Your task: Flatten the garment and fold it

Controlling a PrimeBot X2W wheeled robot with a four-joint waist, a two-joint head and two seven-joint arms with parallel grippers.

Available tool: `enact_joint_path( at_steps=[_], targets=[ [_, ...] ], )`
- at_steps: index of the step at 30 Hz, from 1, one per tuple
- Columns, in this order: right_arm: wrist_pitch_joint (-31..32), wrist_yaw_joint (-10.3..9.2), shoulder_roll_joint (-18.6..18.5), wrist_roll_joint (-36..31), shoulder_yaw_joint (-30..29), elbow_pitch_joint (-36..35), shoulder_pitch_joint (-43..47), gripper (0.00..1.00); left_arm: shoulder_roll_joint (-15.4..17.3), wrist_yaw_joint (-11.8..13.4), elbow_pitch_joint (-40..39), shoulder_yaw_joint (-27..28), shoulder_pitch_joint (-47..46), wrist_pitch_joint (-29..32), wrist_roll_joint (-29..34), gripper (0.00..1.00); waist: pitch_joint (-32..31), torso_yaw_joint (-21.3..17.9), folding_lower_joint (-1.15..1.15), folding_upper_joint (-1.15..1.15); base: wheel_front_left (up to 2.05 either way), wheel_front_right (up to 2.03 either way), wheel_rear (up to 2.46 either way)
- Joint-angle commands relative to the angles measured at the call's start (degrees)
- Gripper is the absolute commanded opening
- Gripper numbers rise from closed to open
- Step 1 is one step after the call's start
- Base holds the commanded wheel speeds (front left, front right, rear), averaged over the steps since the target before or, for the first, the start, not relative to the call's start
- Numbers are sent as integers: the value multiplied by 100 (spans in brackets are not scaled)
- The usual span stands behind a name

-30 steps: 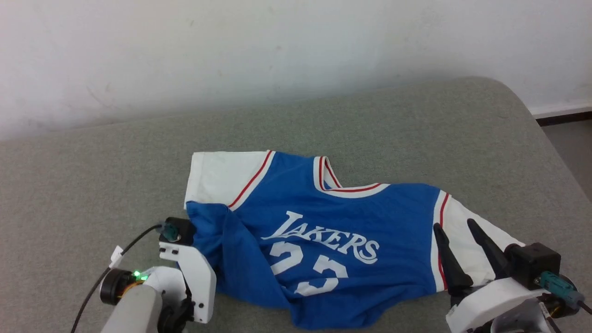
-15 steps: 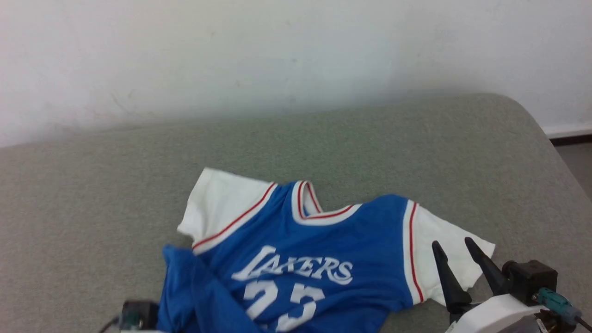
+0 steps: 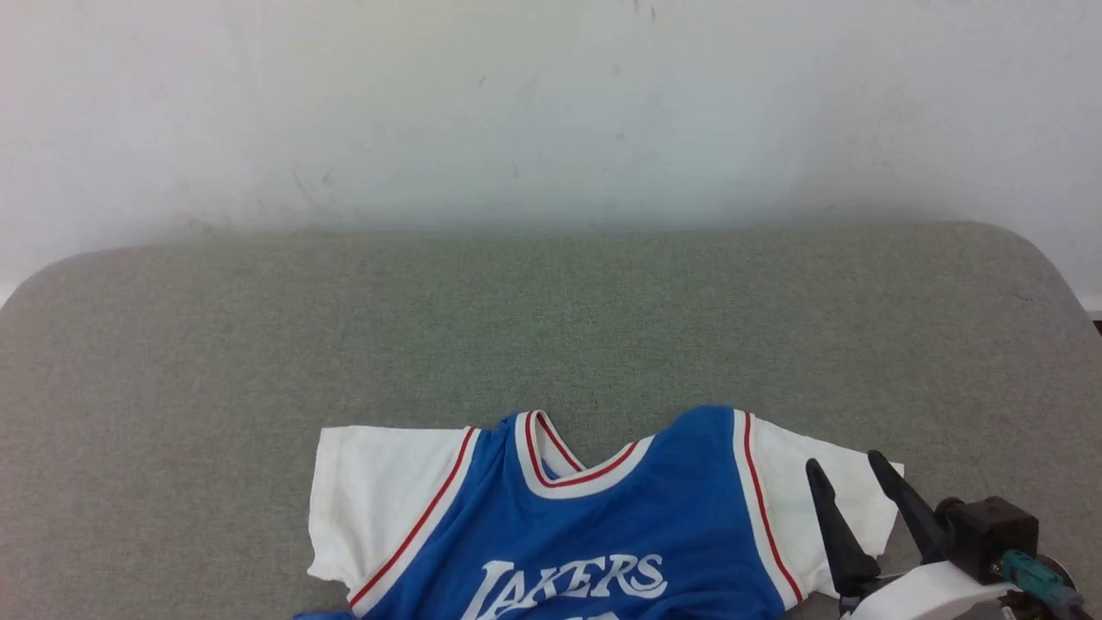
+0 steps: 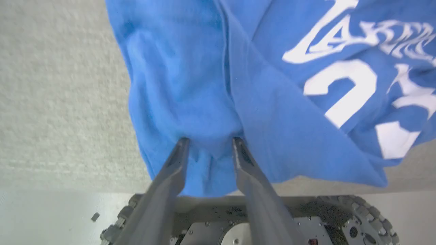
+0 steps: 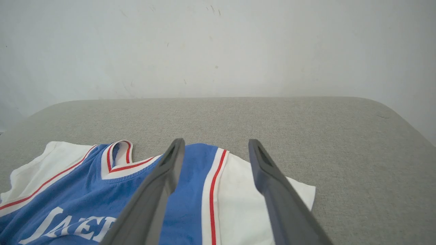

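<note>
- Garment (image 3: 620,517): lies front up on the table (image 3: 551,327), near its front edge, collar toward the wall (image 3: 551,103). In the left wrist view its blue lower body reaches the table's front edge.
- Left gripper (image 4: 210,140): fingers stand apart, with a pucker of blue cloth at the tips. Judged not clamped; a light hold cannot be ruled out.
- Right gripper (image 3: 844,461): fingers wide apart, holding nothing, poised above the right sleeve (image 3: 783,482).
- Step in hand, as judged: flattening. Folding is not begun.
- Defect noted: a long diagonal fold runs through the blue body on the left side, and the number print is creased.
- Recommended practice: take the hem at its left corner, not mid-panel, with a full pinch through both layers.
- Draw low along the table, toward the front and outward to the left, so the fold opens rather than rolls.
- Set the right gripper on the matching hem corner so that the pull is even and the collar stays centred.
- Risk: an uneven pull may drag the whole shirt off the front edge.
- Cloth: thin, limp jersey, smooth in face, likely stretchy; it bunches readily.
- Trim: white band with red stripes at the V-shaped collar and shoulder seams. The left sleeve (image 3: 379,491) is plain white and lies flat.
- Lettering: flat white print that wrinkles with the cloth.
- Table cover: grey, felt-like, matte, with rounded corners; it probably grips the cloth somewhat.
- Fingers: long, dark, tapering, matte.
</note>
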Motion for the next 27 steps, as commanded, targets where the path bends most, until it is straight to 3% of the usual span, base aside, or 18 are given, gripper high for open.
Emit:
enact_joint_path(
  at_steps=[1,7,11,19,27],
  targets=[
    [-8,-4,16,-32,-4,-69,78,100,23,27,-133,145,-301,-315,31,100,-43,-7,0,-1,0,0,0],
    [-33,-4,16,-98,22,-236,46,100,244,41,-350,711,-1115,-1246,140,100,-59,-154,0,-1,0,0,0],
    [-49,-4,16,-63,-22,-346,15,100,409,-75,-161,924,-1893,-1408,18,100,30,-260,0,-1,0,0,0],
    [-71,-4,16,-3,24,-418,-224,100,799,-527,1214,1079,-3427,-943,-516,100,536,-568,0,-1,0,0,0],
    [-185,-4,16,76,98,-259,-450,100,1234,-1034,2773,926,-4426,384,-1048,100,958,-900,0,-1,0,0,0]
  ],
)
